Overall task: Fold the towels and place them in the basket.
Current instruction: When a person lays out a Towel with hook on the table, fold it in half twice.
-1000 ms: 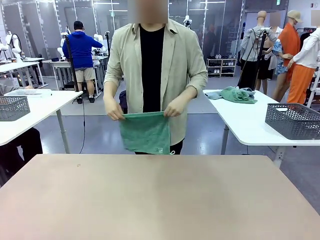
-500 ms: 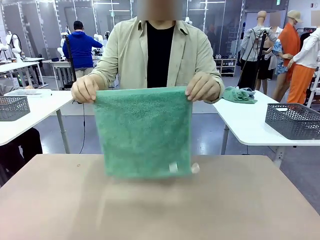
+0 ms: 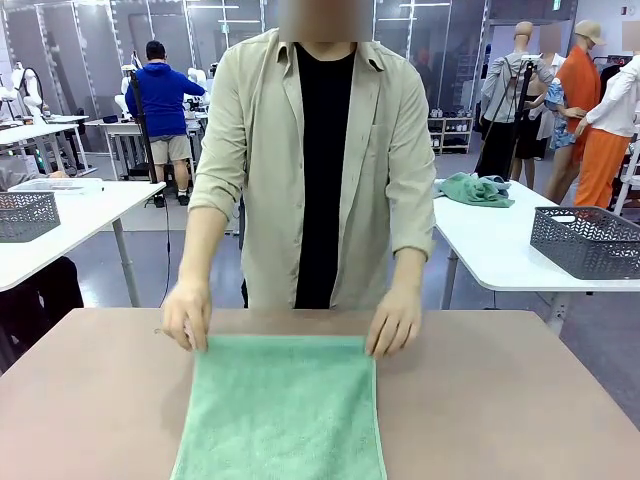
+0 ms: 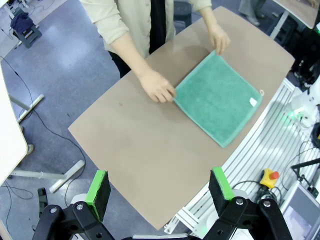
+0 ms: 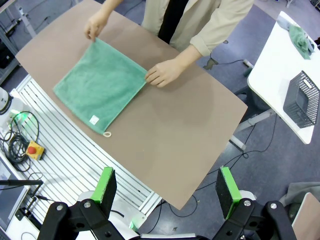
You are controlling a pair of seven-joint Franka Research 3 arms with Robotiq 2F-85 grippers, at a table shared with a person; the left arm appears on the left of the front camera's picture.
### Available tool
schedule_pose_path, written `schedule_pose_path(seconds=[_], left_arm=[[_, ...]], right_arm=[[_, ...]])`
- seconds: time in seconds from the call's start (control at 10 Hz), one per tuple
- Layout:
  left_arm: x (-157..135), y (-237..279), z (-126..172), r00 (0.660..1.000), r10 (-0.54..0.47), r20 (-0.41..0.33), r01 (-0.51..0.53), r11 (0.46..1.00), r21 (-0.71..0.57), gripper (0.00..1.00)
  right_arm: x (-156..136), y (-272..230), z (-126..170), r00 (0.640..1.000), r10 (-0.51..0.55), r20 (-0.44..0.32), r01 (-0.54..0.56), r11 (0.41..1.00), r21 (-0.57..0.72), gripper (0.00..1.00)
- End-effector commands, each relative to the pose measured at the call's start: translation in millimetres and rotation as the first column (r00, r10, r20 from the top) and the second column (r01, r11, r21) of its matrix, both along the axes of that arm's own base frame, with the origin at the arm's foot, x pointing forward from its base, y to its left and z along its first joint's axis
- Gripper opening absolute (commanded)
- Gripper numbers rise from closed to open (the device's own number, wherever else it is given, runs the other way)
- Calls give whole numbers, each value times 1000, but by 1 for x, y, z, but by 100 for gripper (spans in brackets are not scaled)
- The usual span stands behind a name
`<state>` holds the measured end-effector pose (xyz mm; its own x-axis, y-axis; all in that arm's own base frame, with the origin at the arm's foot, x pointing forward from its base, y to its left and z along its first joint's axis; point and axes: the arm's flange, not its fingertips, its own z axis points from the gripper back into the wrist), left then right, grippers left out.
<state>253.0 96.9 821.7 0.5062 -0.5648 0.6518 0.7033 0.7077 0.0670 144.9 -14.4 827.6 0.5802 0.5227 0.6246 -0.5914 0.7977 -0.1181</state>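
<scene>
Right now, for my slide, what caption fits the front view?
A person holds the far corners of a sea-green towel, laying it on the brown table.

Sea-green towel [image 3: 280, 410]; tan table [image 3: 500, 400]

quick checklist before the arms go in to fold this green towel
1. Green towel flat on the table: not yet, its far edge is still held up.
2. Person clear of it: not ok, one hand and the other hand hold its far corners.
3. Left gripper jaws open, high above the towel: ok.
4. Right gripper jaws open, high above the towel: ok.
5. Basket within reach: cannot tell, a grey mesh basket stands on the white side table.
</scene>
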Motion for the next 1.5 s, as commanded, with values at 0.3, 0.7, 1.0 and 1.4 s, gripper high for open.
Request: schedule_pose_path(seconds=[0.3, 0.7, 1.0, 1.4], left_arm=[[1, -2, 0, 1000, -15, 2, 15, 1000, 1, 100], [1, -2, 0, 1000, -15, 2, 15, 1000, 1, 100], [1, -2, 0, 1000, -15, 2, 15, 1000, 1, 100], [0, 0, 0, 1000, 0, 0, 0, 1000, 0, 100]], right_arm=[[-1, 0, 0, 1000, 2, 1, -2, 1000, 0, 100], [-1, 0, 0, 1000, 2, 1, -2, 1000, 0, 100], [-1, 0, 0, 1000, 2, 1, -2, 1000, 0, 100], [3, 7, 0, 997, 70, 7, -70, 996, -62, 100]])
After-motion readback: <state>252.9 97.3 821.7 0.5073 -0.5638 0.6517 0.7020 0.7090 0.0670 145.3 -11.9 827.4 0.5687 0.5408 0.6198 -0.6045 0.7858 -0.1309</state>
